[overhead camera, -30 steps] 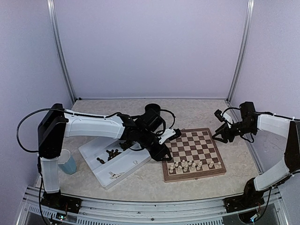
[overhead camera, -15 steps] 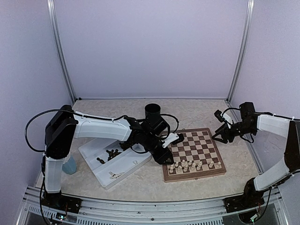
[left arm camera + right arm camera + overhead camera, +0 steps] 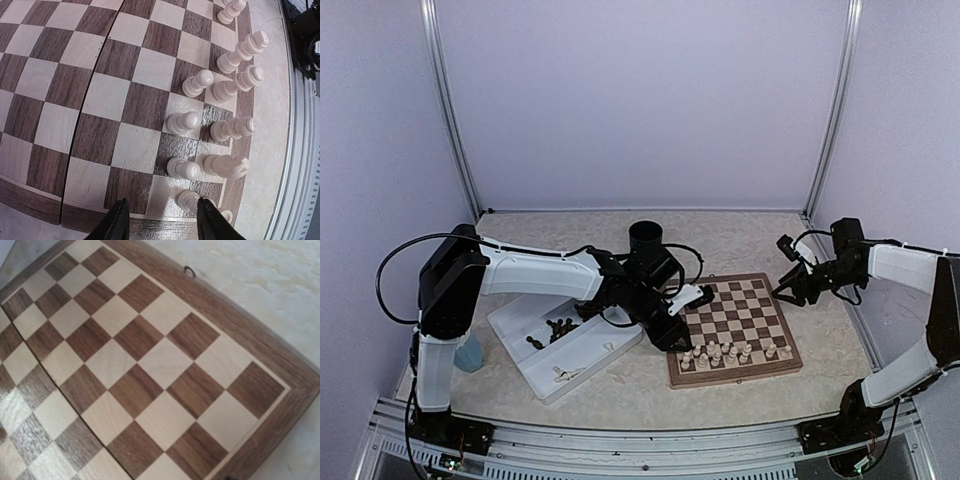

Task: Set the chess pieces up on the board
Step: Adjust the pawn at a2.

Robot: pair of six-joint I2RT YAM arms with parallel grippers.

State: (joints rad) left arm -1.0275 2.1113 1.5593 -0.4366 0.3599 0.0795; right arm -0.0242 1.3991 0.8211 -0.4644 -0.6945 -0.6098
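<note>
The board (image 3: 748,308) lies right of centre; it also shows in the left wrist view (image 3: 100,95) and the right wrist view (image 3: 150,370). Several cream chess pieces (image 3: 725,352) stand on its two near rows. Dark chess pieces (image 3: 558,327) lie in the white tray (image 3: 582,358). My left gripper (image 3: 677,322) hovers low over the board's near-left corner, open and empty. In its wrist view (image 3: 162,222) a cream pawn (image 3: 189,200) stands just inside the right finger (image 3: 210,220). My right gripper (image 3: 788,272) is open above the board's far right edge.
A blue cup (image 3: 468,350) stands left of the tray. A black cylinder (image 3: 645,238) stands behind the left arm. A few cream pieces (image 3: 563,373) lie in the tray's near compartment. The right wrist view shows only bare squares and the board's border with a small hook (image 3: 189,271).
My left arm has come down a little, bringing its gripper closer over the board's near-left corner. The right arm has not moved.
</note>
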